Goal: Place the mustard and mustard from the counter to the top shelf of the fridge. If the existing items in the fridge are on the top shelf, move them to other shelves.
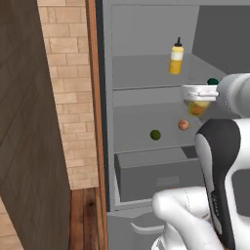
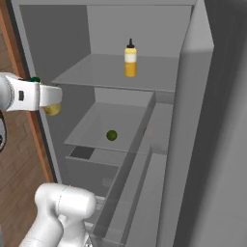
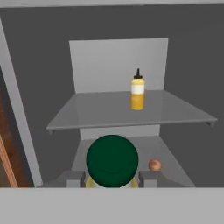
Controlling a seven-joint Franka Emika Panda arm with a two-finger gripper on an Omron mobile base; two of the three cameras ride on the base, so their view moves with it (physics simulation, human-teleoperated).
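Note:
One slim mustard [image 1: 176,57] [image 2: 130,60] [image 3: 138,92] stands upright on the top shelf [image 1: 141,78] [image 2: 96,75] [image 3: 100,111] of the open fridge [image 1: 146,29]. My gripper [image 1: 197,100] [image 2: 50,101] [image 3: 112,177] is shut on the second mustard [image 1: 197,108] [image 2: 53,110], whose dark round cap [image 3: 112,161] faces the hand camera. It hangs in front of the fridge, just below top-shelf level. A dark green ball [image 1: 155,135] [image 2: 112,135] and an orange-brown ball [image 1: 183,125] [image 3: 154,165] lie on the shelf below.
A grey drawer [image 1: 156,178] [image 2: 91,169] sits under the lower shelf. A brick wall [image 1: 68,97] and a wooden panel [image 1: 24,122] stand left of the fridge. The open fridge door [image 2: 217,144] is on the right. My white arm [image 1: 219,161] rises before the opening.

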